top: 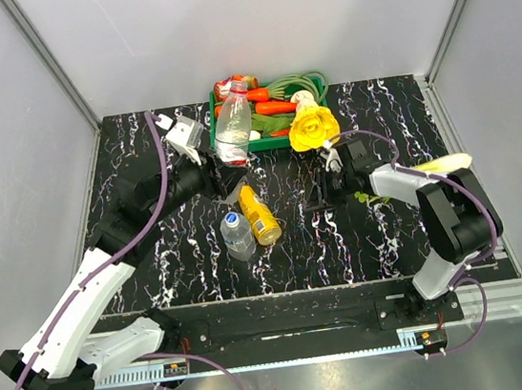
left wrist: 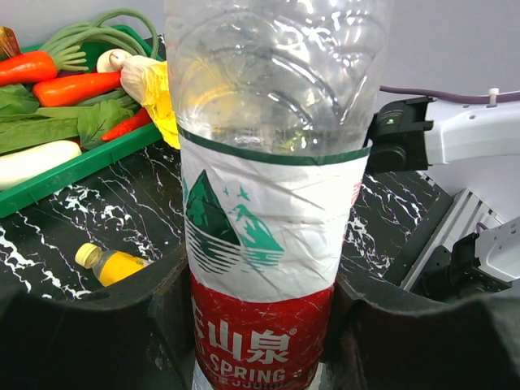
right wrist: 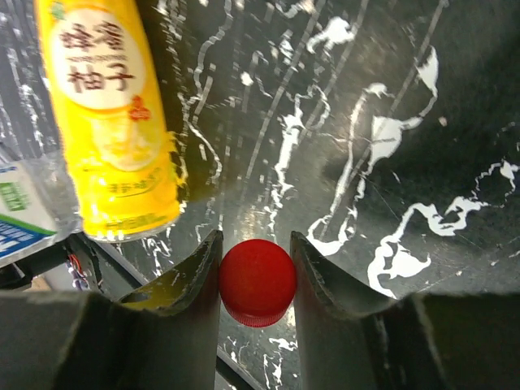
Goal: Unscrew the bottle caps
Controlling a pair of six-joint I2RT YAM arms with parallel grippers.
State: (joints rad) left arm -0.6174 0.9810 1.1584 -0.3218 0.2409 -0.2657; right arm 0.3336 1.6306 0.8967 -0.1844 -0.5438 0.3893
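My left gripper (top: 228, 176) is shut on the clear bottle with the red label (top: 233, 126) and holds it raised and tilted toward the tray; the grip is low on the label (left wrist: 264, 341), and the bottle's neck shows no cap. My right gripper (right wrist: 256, 244) is shut on the red cap (right wrist: 257, 281) just above the table; in the top view this gripper (top: 321, 195) hides the cap. The orange-yellow juice bottle (top: 260, 214) lies on the table with its yellow cap (left wrist: 86, 255) on. The blue-label bottle (top: 238, 236) stands beside it with its blue cap (top: 232, 218) on.
A green tray (top: 321, 79) of carrots and greens stands at the back. A yellow vegetable (top: 313, 126) sits at its right edge, close to the right arm. A pale long vegetable (top: 445, 164) lies at the far right. Grey walls enclose the table.
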